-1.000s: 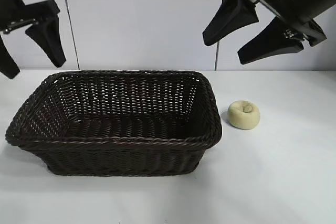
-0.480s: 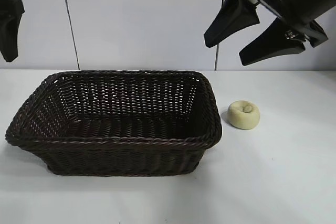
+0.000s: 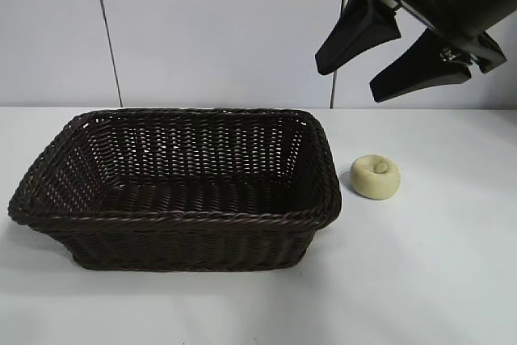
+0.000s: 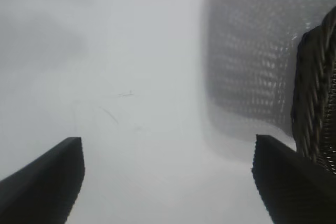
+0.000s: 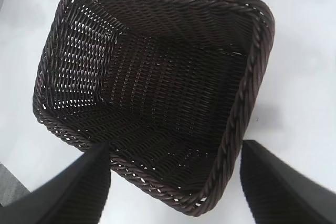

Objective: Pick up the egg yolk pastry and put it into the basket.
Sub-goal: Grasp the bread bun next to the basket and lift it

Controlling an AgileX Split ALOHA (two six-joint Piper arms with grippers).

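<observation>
Egg yolk pastry: on counter, just right of basket. Right hand: above basket, spread wide, empty. Move over pastry, descend squarely, close gently; pastry looks soft.

The exterior camera faces the basket level and close across the tabletop. The right wrist camera looks steeply down into that same basket; the left wrist camera catches only its rim.

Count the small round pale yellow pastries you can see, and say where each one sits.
1. The small round pale yellow-cream pastry sits on the white table, just right of the dark brown woven wicker basket, outside it. The basket's visible interior holds none.
</observation>
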